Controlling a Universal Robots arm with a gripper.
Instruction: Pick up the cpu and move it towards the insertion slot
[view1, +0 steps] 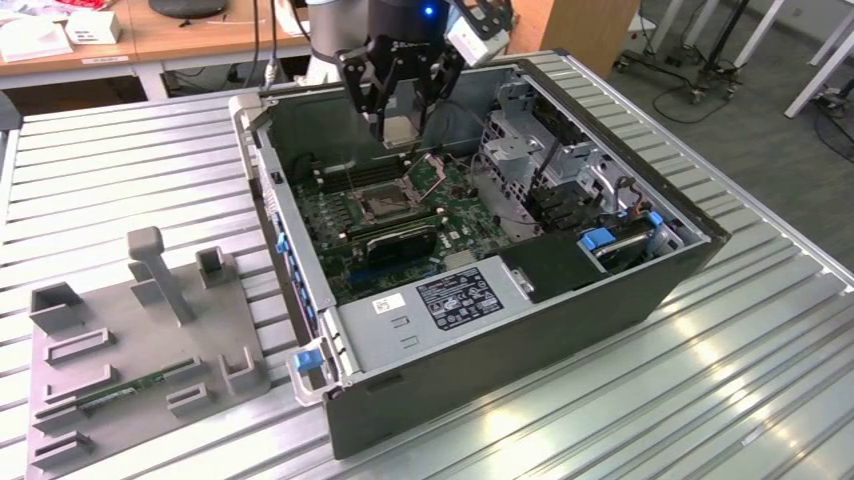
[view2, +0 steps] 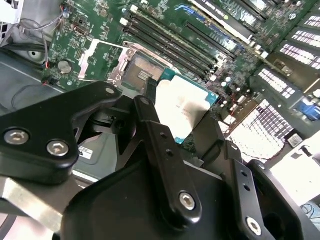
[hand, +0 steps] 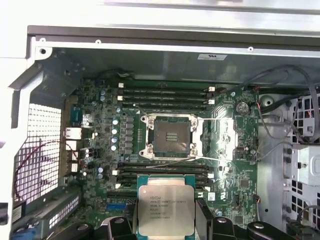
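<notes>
Gripper (hand: 165, 220) is clamped on the cpu (hand: 165, 210), held in the air above the motherboard (hand: 100, 150) inside the open computer case (view1: 641, 290), short of the insertion slot (hand: 171, 136); carry step underway, alignment over the slot needed.

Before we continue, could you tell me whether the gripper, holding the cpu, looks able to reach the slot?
Probably yes: the gripper holds the cpu above the open case, and the slot lies uncovered, with nothing visible between them.

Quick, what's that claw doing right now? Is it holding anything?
Gripper: closed on the cpu, holding it above the motherboard, short of the insertion slot.
</notes>
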